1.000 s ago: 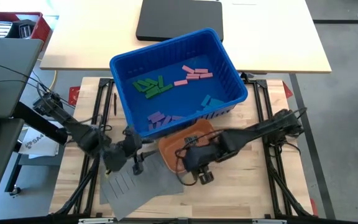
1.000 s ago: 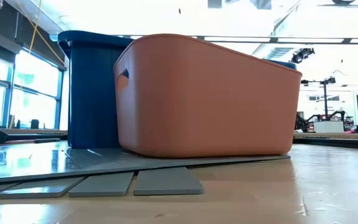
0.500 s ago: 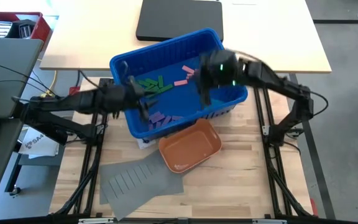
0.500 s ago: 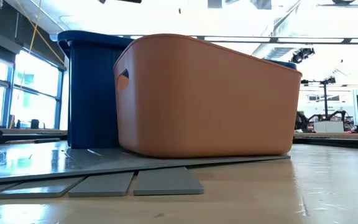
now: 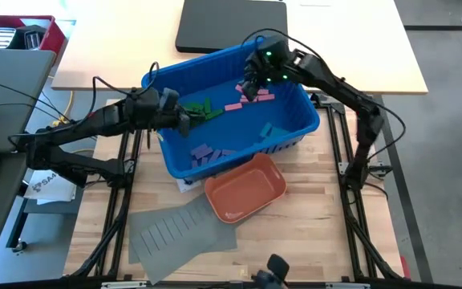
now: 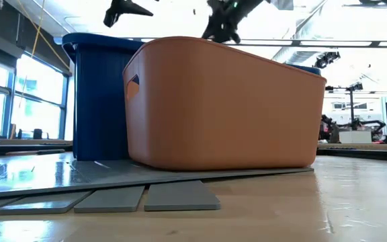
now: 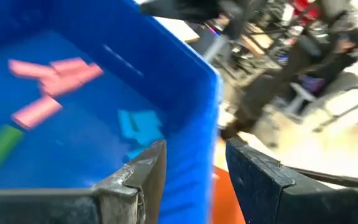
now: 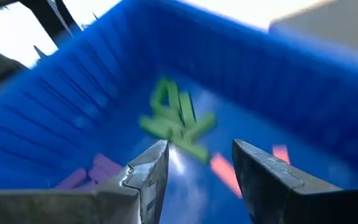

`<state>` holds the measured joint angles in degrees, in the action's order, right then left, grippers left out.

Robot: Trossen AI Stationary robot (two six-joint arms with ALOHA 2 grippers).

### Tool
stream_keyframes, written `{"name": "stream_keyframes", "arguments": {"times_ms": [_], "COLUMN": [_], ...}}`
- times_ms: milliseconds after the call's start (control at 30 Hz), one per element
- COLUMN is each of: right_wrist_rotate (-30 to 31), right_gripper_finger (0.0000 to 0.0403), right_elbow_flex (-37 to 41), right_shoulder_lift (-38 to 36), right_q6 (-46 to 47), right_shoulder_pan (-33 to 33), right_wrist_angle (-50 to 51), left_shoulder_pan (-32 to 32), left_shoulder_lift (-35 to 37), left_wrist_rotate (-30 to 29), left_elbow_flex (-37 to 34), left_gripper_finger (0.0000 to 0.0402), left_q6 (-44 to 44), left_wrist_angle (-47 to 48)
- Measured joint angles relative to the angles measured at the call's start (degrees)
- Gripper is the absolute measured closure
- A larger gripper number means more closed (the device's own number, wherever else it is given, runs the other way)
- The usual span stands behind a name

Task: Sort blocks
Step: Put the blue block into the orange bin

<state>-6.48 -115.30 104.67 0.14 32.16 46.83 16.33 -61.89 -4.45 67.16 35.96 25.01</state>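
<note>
A bright blue bin (image 5: pixel 295 120) holds the blocks in colour clusters — green blocks (image 5: pixel 196 110) just beside the dark left gripper (image 5: pixel 184 122), pink blocks (image 5: pixel 251 98) under the dark right gripper (image 5: pixel 251 84). Farther from both grippers lie light blue blocks (image 5: pixel 269 132) and purple blocks (image 5: pixel 207 152) (a pale lilac). In front of the bin, away from either gripper, sits an orange-red tray (image 5: pixel 245 189) beside a grey divider sheet (image 5: pixel 179 233) marked with thin slots — all on a pale wood table (image 5: pixel 311 225).
</note>
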Motion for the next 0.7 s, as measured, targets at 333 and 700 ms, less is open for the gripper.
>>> {"name": "stream_keyframes", "arguments": {"times_ms": [333,700], "right_wrist_rotate": [0.33,-0.03], "right_gripper_finger": [0.0204,0.02], "right_elbow_flex": [-12.37,-3.65], "right_shoulder_lift": [14.04,19.31], "right_q6": [7.41,17.19], "right_shoulder_pan": [2.29,3.15], "right_wrist_angle": [29.43,40.27], "left_shoulder_pan": [3.83,11.98], "left_shoulder_lift": [0.13,0.13], "left_wrist_rotate": [17.47,23.38], "left_elbow_flex": [0.0,0.0], "left_gripper_finger": [0.0244,0.0244], "left_q6": [1.37,-4.42], "left_wrist_angle": [0.87,2.22]}}
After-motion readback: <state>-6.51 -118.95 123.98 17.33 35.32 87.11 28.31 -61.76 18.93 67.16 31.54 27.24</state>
